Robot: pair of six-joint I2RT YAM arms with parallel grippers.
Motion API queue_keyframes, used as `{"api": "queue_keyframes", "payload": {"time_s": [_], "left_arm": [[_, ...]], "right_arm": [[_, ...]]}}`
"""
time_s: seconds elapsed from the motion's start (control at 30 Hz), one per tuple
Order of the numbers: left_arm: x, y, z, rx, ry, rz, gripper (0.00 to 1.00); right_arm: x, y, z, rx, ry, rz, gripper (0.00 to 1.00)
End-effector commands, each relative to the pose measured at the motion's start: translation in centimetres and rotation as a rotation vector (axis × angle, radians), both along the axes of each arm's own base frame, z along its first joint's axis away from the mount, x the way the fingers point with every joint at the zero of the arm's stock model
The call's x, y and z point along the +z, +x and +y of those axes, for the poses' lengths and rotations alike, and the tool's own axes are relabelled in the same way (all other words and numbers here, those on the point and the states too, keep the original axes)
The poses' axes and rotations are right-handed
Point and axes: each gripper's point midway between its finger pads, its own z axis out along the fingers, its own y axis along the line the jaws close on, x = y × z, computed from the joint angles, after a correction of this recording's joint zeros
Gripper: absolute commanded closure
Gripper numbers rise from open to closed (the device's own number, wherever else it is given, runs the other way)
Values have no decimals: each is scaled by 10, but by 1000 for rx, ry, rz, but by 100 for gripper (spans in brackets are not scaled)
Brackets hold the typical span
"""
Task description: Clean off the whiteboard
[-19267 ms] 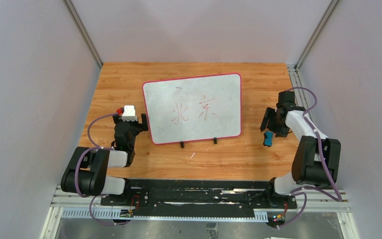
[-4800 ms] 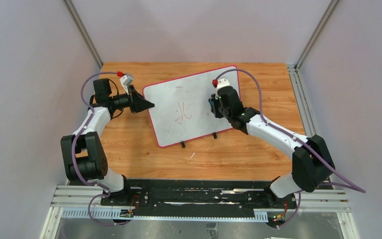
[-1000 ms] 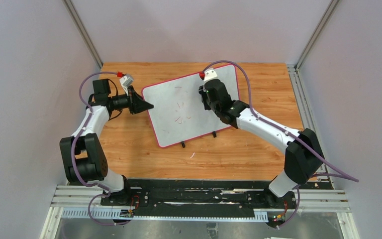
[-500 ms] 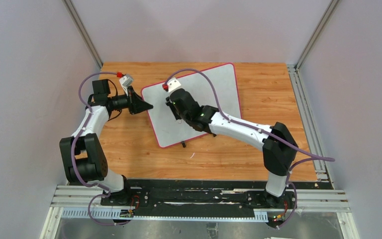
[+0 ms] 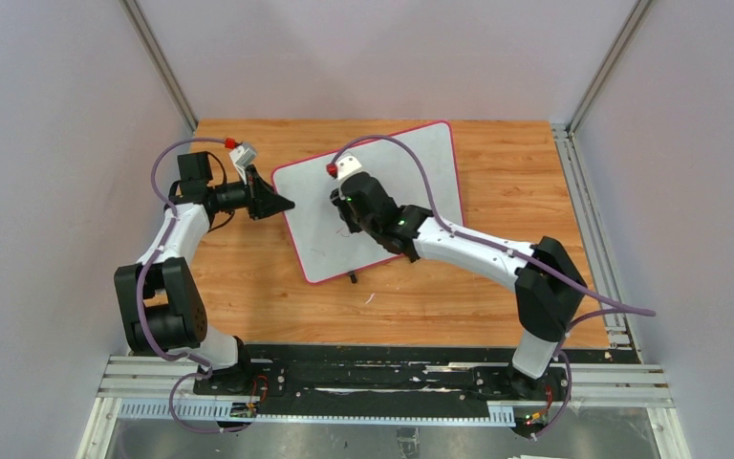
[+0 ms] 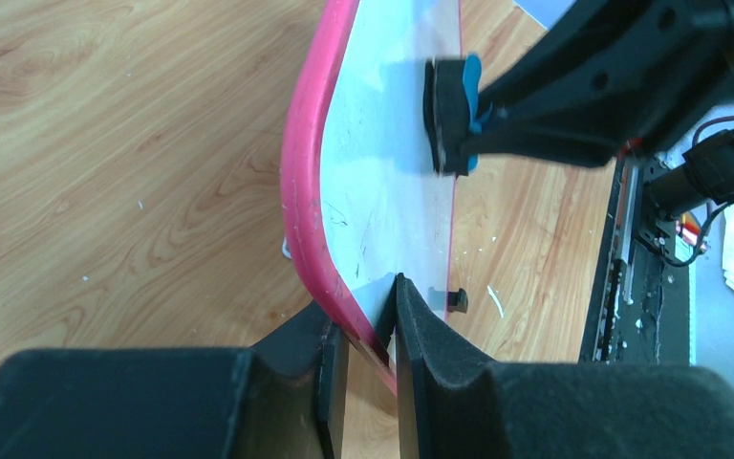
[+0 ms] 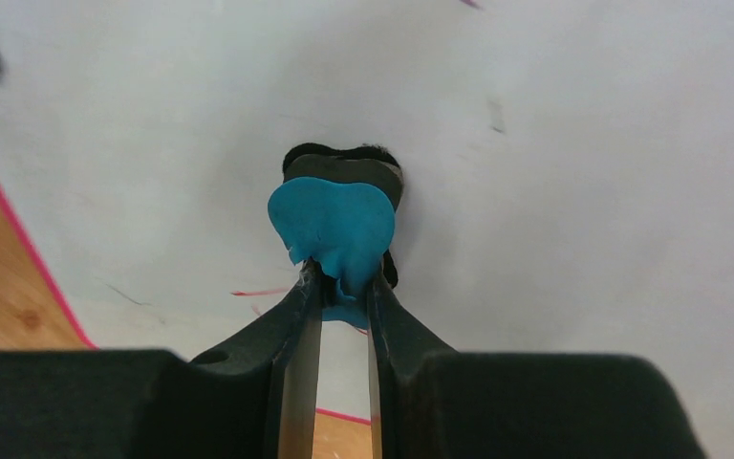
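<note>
The whiteboard (image 5: 419, 172) lies skewed on the wooden table, grey-white with a thin pink-red rim (image 6: 302, 196). My left gripper (image 5: 285, 203) is shut on the rim at the board's left edge (image 6: 363, 320). My right gripper (image 5: 347, 218) reaches over the board's left half. It is shut on a blue eraser (image 7: 334, 225) whose black felt pad presses on the surface. In the left wrist view the eraser (image 6: 451, 115) stands on the board, held by the right fingers (image 6: 573, 105). A short red mark (image 7: 260, 291) remains on the board just left of the right gripper (image 7: 341, 282).
One small black foot (image 5: 351, 278) sticks out at the board's near edge, with a white scrap (image 5: 370, 298) on the wood close by. Grey walls enclose the table on three sides. Purple cables loop over both arms.
Over the last second my right arm swept the eraser left across the board, then came back slightly right. The faint red strokes in the middle are now under the arm. The left gripper stayed put.
</note>
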Motion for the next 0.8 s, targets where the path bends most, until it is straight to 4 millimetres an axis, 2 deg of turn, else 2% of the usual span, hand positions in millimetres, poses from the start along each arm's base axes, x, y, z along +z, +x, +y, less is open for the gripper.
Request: {"api": "queue_keyframes", "payload": {"time_s": [0.0, 0.1, 0.13, 0.27, 0.37, 0.47, 0.63, 0.77], "left_arm": [[-9, 12, 11, 42, 119, -100, 100], [-9, 12, 11, 41, 118, -100, 100], [-9, 12, 11, 41, 119, -101, 100], [-10, 12, 11, 40, 120, -99, 100], [-10, 11, 11, 40, 122, -100, 100], [-8, 11, 11, 41, 124, -106, 100], [-6, 11, 11, 43, 122, -107, 100], [-6, 11, 10, 39, 120, -108, 100]], "right_arm": [[-1, 28, -76, -187, -45, -21, 99], [-3, 30, -102, -234, -38, -16, 99], [-3, 30, -105, -238, -31, -15, 99], [-6, 25, -98, -207, 2, 5, 99], [-12, 18, -77, -165, 18, 23, 99], [-19, 4, -47, -107, 12, 34, 99], [-35, -33, 12, 14, 8, 64, 99], [-45, -58, 46, 81, 21, 85, 99]]}}
